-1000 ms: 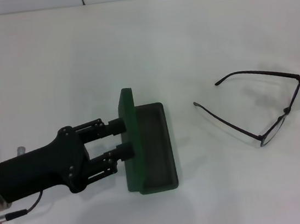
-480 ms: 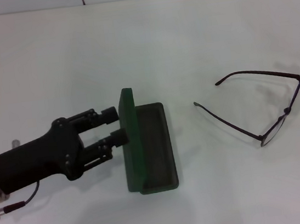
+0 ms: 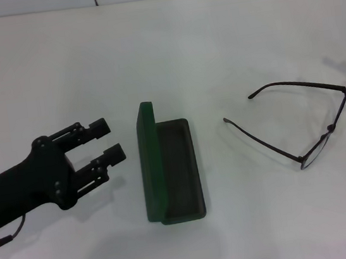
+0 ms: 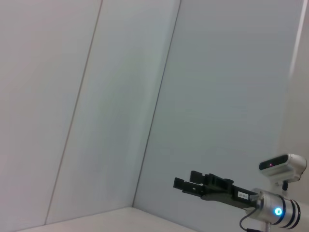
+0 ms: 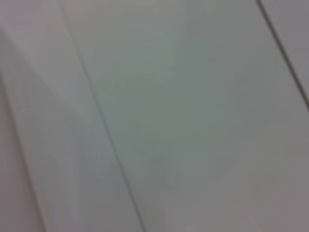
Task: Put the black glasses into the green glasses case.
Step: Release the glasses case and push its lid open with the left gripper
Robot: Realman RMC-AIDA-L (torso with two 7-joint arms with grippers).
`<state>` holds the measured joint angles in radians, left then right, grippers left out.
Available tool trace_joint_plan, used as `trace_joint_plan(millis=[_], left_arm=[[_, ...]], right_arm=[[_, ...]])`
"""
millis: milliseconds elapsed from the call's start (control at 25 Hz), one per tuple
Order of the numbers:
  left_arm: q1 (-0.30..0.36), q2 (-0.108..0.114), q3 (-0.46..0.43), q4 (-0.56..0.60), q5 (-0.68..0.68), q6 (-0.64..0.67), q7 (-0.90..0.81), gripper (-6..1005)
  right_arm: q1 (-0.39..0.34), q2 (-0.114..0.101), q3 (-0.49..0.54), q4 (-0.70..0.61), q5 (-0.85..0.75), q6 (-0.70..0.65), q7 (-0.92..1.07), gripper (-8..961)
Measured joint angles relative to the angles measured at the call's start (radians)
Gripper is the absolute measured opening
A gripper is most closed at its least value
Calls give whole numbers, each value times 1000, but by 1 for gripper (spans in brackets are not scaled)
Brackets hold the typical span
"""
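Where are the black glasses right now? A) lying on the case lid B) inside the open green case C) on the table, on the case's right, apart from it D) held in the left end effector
C: the black glasses lie unfolded on the table, clear of the open green glasses case; the left end effector hangs open and empty on the case's other side.

Open case at centre, glasses to its right, left gripper to its left.

On the table point(image 3: 225, 39), the green glasses case point(image 3: 171, 171) lies open, its lid standing on edge along the left side of the tray. The left gripper point(image 3: 112, 141) sits near that lid, apart from it. The black glasses point(image 3: 299, 119) lie well apart on the right, temple arms unfolded and pointing toward the case.
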<state>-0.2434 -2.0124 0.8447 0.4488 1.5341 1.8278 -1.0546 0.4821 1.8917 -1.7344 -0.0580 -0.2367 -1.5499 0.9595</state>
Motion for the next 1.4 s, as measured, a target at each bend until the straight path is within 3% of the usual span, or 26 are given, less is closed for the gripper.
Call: trace_joint_plan(millis=[280,480,640,720,840,880,920,1080,1280,1400], left_arm=[[21,-30,-4,41,-8,14,-58,561],[62,-84,7,320,-24,18,-422,561],[42,-81,97,551,-29,-23,-757,560],[15,-80,135,661,38,-77,-905,559],[5,-82,168,749,99,-125,-1010,558],[6,-82,194,802,143,-159,-1081,558],[4,-81,269,932,258,-224,-1246,557],[-28,-80,371,1121,466,-261,-1504,556],[-67,-80,548,1324,764,-275,-1773,554],[-79,-80,652,1388,921,-279,-1891,553]], right_arm=[[-3,10,25,-36,2,71,-6,850],[-9,4,24,-36,-5,54,-42,850],[-25,10,14,-36,-19,22,-120,850],[-39,14,12,-36,-32,5,-163,850],[-52,20,11,-35,-59,-1,-211,850],[-58,22,11,-35,-69,-1,-228,850],[-63,24,11,-35,-73,-1,-240,850],[-75,39,11,-35,-79,5,-303,850],[-72,47,12,-35,-79,8,-359,849],[-70,52,16,-32,-79,27,-403,849]])
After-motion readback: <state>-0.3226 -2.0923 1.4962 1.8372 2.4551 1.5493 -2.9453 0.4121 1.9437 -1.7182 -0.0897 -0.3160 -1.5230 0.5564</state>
